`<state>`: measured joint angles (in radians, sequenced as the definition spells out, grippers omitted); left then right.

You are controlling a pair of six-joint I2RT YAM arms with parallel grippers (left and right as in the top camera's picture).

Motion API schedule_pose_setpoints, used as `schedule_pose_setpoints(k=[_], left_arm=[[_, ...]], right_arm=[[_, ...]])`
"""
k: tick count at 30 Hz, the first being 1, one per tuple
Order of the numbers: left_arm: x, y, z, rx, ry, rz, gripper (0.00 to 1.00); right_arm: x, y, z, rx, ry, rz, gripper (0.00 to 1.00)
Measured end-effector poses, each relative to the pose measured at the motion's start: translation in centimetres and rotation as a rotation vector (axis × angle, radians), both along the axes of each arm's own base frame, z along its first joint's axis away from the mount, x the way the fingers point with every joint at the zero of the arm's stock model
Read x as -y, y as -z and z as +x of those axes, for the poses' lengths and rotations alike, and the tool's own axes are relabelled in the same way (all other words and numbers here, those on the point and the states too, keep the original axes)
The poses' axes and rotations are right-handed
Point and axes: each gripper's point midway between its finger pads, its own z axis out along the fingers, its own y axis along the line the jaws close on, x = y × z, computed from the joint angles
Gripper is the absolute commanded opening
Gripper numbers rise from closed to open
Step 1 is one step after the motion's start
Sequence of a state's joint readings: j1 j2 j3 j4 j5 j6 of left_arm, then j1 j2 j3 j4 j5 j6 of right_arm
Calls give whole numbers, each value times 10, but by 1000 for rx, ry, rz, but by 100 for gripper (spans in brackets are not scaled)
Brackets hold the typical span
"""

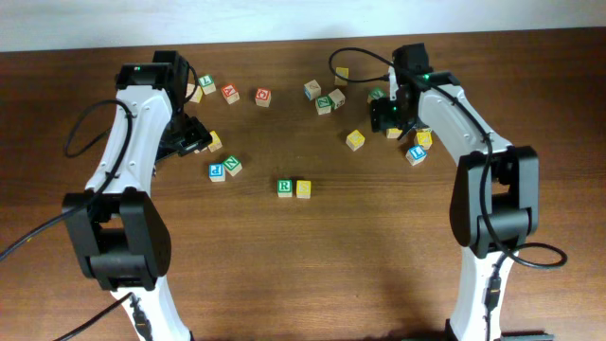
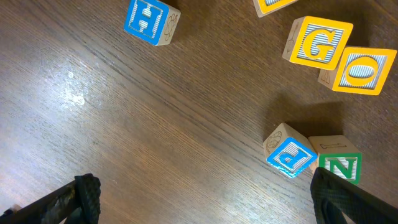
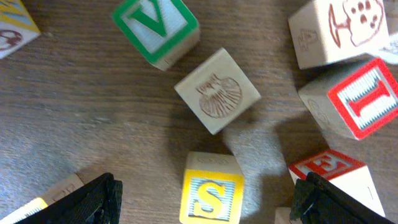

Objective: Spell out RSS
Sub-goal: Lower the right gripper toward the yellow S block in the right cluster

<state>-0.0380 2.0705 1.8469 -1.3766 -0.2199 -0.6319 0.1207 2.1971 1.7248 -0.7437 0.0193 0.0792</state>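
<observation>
Right fingers: spread wide, grasping nothing, straddling the yellow S cube without touching it, toward the far right of the table.
Left fingers: fully released, empty, over bare wood near the far left.
R cube: mid-table, green, close beside a yellow cube on the right arm's side; that cube's letter is unreadable.

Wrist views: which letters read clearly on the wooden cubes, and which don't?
"S": yellow wooden cube, right wrist.
"V": green wooden cube.
"I": red wooden cube.
"G": yellow cube, left wrist.
"O": second yellow cube, beside it.
"H": blue cube.
"N": green cube.
Unclear: second blue cube's tilted letter; second red cube's cut-off letter.
</observation>
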Motion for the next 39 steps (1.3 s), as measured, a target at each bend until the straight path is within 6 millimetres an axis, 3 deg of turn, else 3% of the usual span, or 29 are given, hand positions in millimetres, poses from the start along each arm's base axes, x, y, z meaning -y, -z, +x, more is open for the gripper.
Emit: schedule_pose_setpoints(k=[22,28,31,33,35,39], left_arm=[[0,0,0,0,0,0,99],[0,0,0,0,0,0,99],[0,0,0,0,0,0,99],[0,0,0,0,0,0,99],[0,0,0,0,0,0,99],[0,0,0,0,0,0,99]], right_arm=[[1,8,-2,-5,25,-2,69],[1,32,-8,-56,26,-8,69],[3,34,-8,-58,29,-17,55],[3,34,-8,-59,30,-20,53],[4,34,-9,-62,31,-20,42],[4,34,-9,-62,36,-22,39]])
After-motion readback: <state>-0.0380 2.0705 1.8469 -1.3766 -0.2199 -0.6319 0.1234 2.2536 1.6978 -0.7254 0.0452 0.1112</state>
